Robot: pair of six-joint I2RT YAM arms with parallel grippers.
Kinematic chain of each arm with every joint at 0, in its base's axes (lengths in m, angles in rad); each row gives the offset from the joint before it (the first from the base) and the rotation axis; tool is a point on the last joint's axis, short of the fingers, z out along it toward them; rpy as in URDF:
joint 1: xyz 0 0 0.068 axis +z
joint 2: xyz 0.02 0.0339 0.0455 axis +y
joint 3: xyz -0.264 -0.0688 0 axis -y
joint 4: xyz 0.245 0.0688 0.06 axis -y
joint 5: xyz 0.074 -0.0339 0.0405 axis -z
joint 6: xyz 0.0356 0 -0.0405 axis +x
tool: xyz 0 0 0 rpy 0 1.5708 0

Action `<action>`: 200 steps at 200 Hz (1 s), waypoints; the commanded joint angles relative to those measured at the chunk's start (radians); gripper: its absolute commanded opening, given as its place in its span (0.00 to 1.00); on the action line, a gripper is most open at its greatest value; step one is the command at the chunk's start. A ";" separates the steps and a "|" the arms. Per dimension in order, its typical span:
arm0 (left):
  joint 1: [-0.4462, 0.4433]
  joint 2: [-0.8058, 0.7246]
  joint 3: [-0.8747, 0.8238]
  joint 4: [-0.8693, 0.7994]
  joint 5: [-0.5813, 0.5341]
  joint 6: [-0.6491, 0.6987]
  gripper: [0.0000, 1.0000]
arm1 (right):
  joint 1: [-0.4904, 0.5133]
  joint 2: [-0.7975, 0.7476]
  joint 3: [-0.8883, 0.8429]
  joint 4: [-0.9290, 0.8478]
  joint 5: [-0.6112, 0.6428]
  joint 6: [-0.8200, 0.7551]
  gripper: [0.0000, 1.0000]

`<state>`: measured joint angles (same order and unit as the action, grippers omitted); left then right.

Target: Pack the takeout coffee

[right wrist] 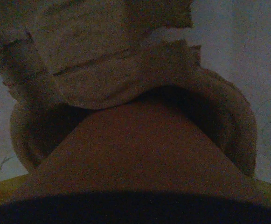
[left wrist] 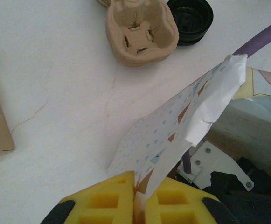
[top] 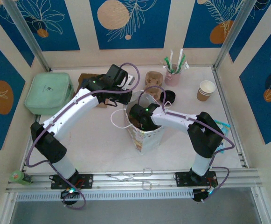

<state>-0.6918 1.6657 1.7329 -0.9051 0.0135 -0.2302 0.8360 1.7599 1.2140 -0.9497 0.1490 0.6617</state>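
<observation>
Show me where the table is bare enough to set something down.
The widest bare table lies near-left, between the left arm, the paper bag and the near rail. A smaller patch sits between the open paper cup and the right arm. Crowded at back centre: pulp carrier, black lid, straw cup.

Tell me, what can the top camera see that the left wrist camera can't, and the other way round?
Top camera: the green box, the pink cup of straws, the lidless paper cup. Left wrist camera: the left gripper close up, pinched shut on the paper bag's edge. Both: the paper bag, the pulp carrier, the black lid.
</observation>
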 commanded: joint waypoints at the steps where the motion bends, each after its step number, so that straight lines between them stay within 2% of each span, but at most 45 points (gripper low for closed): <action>1: -0.009 -0.013 0.014 0.024 0.003 -0.008 0.12 | -0.010 0.061 -0.065 0.079 -0.021 -0.002 0.35; 82: -0.009 -0.003 0.014 0.022 0.005 -0.004 0.12 | -0.009 0.078 -0.103 0.129 0.002 0.010 0.35; 151: -0.009 -0.001 0.011 0.017 -0.006 -0.002 0.12 | -0.003 0.124 -0.136 0.177 -0.003 0.022 0.40; 184: -0.009 -0.002 0.010 0.017 -0.007 -0.001 0.12 | -0.002 0.139 -0.149 0.202 0.001 0.033 0.46; 192: -0.009 -0.003 0.009 0.016 -0.007 -0.002 0.12 | -0.002 0.140 -0.152 0.208 0.001 0.036 0.51; 200: -0.009 -0.003 0.008 0.015 -0.007 -0.003 0.12 | 0.001 0.144 -0.154 0.213 0.003 0.038 0.60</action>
<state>-0.6922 1.6657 1.7329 -0.8989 0.0139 -0.2298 0.8364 1.7515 1.1694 -0.9047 0.1532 0.6670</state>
